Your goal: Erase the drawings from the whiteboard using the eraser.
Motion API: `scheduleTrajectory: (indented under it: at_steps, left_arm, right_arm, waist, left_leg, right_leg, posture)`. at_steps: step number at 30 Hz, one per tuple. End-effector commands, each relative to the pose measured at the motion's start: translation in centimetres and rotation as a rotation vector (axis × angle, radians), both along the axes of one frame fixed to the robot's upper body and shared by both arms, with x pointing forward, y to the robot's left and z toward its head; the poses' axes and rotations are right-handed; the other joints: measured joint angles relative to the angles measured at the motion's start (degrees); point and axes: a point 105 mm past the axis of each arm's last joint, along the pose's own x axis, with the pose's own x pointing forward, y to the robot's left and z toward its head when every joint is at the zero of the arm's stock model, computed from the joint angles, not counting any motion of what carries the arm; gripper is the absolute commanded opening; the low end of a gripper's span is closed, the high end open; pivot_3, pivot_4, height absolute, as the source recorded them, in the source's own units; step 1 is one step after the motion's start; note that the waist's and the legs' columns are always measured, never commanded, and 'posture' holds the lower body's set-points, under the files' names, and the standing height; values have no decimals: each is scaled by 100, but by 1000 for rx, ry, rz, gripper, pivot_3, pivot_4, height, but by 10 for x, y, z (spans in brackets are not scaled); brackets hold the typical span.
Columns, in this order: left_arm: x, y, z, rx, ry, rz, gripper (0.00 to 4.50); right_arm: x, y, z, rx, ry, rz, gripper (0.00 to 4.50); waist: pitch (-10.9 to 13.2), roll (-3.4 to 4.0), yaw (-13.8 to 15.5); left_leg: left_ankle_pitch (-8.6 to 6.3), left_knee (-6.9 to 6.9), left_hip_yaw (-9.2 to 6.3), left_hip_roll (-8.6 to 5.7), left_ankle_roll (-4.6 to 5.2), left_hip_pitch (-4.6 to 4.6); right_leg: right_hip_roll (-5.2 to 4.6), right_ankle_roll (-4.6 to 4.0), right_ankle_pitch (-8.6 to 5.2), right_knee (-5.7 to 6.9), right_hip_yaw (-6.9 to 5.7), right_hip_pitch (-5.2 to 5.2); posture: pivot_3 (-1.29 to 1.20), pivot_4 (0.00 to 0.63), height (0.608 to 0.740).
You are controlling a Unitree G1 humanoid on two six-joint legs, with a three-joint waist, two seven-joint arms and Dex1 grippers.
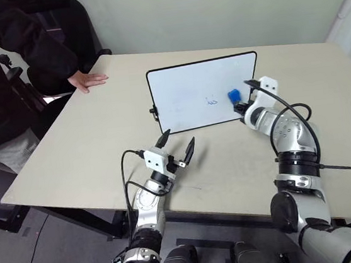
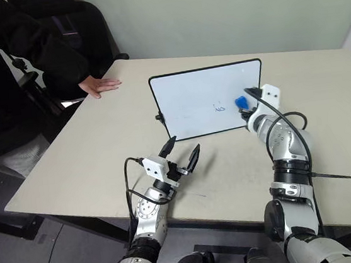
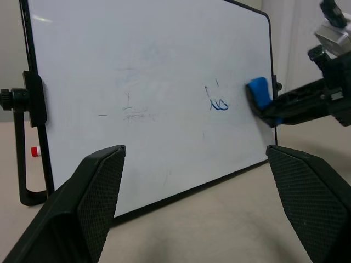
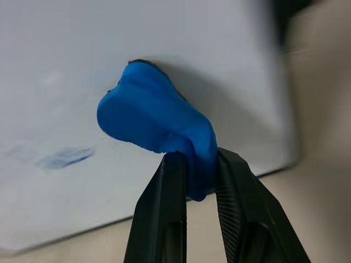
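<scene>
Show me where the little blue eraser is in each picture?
Left eye view: the eraser sits at the whiteboard's right part, in the right gripper.
Right eye view: same spot, right of the drawings.
Left wrist view: at the board's right edge.
Right wrist view: centre, pinched between the fingers.
Shared landmark: the blue scribble beside it.

Bright blue eraser point(image 4: 156, 123); white whiteboard point(image 1: 190, 92), thin black frame; blue drawings point(image 3: 219, 104); beige table point(image 1: 100, 140).
</scene>
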Motion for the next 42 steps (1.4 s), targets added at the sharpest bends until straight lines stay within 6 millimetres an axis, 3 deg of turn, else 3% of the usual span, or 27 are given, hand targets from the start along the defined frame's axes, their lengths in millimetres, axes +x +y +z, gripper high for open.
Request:
scheduleTrajectory:
  at_steps: [1, 5, 12, 23, 29, 35, 42]
  left_arm:
    - [-3, -2, -19, -5, 68, -7, 4500]
    - [-3, -2, -20, -3, 69, -8, 4500]
    - [-2, -2, -22, 0, 70, -10, 4500]
    - [-1, 0, -23, -4, 73, 1, 4500]
    - [0, 0, -23, -7, 71, 7, 4500]
    - [1, 0, -24, -11, 75, 7, 4500]
    - [2, -2, -24, -11, 74, -1, 4500]
  right_arm:
    - [3, 0, 19, 17, -61, -22, 569]
    - [4, 24, 23, 13, -71, 53, 569]
    - [-8, 83, 36, -16, -103, 285, 569]
    - [-18, 132, 48, -102, -143, 486, 569]
    - [1, 100, 26, -147, -52, 347, 569]
    - [14, 64, 25, -127, -29, 203, 569]
    - [15, 44, 20, -144, -4, 133, 569]
  waist:
    - [0, 0, -13]
    - [-3, 5, -20]
    - [-4, 7, -35]
    - [-4, 7, -17]
    - [-4, 7, 5]
    - [-4, 7, 6]
    - [-1, 2, -6]
  left_leg:
    - [0, -1, 0, 0, 0, 0]
    - [0, -8, 0, 0, -1, 2]
    - [-1, -9, 0, -1, -1, 1]
    - [-4, -20, -1, -4, -6, -3]
    - [-5, -35, -3, -5, -8, -3]
    - [-5, -36, -4, -5, -8, -2]
    - [-5, -36, -3, -6, -7, -2]
  right_leg:
    - [0, 8, -1, 1, 0, -1]
    - [0, 18, -3, 11, 0, -11]
    - [1, 19, -4, 10, 0, -17]
    - [1, 17, -3, 9, 1, -27]
    - [0, 7, 3, 9, 1, -33]
    - [0, 1, 7, 10, 2, -32]
    - [0, 0, 8, 2, 8, -32]
  posture:
    - [0, 150, 740]
    - [0, 150, 740]
    - [0, 150, 740]
    - [0, 150, 740]
    - [0, 150, 740]
    - [0, 150, 740]
    - [0, 150, 740]
